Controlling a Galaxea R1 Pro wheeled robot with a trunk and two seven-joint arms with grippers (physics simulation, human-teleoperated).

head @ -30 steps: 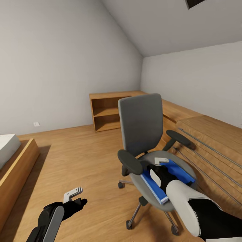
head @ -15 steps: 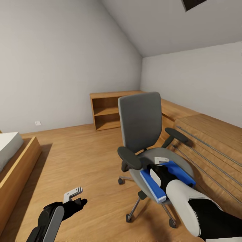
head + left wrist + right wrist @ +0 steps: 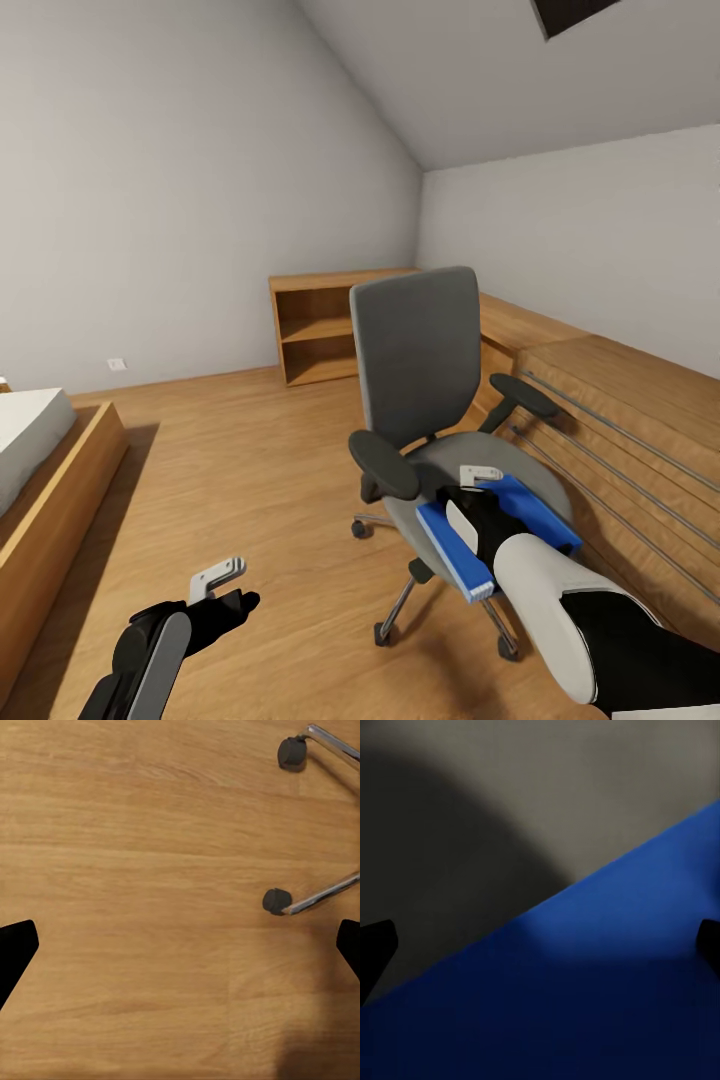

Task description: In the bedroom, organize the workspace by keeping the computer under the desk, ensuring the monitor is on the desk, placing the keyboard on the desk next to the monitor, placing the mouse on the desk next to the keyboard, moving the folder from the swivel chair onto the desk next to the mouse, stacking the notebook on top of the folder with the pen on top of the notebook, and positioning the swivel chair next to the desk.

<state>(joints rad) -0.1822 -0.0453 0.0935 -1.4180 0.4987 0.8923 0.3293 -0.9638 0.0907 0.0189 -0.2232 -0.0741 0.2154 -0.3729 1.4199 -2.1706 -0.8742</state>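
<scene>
Right gripper holding the folder, fingers spread wide; in the right wrist view both dark fingertips sit at opposite edges with blue cover and grey seat padding between them. Folder held over the seat of the swivel chair, white page edges facing near and left, near corner jutting slightly past the seat's front edge.

Left gripper held low on the near left, well apart from the chair, spread and empty; in the left wrist view, fingertips far apart above bare wood floor, with two castors on chrome legs near one side.

Chair upright, back turned toward the far wall, black armrests either side of the seat, chrome base on the floor. Just right of the chair, a low wooden platform with thin metal rails. Beyond, against the far wall, an open oak cabinet. At the left edge, a bed in a wooden frame. Grey sloped walls overhead, a dark skylight at the top.
</scene>
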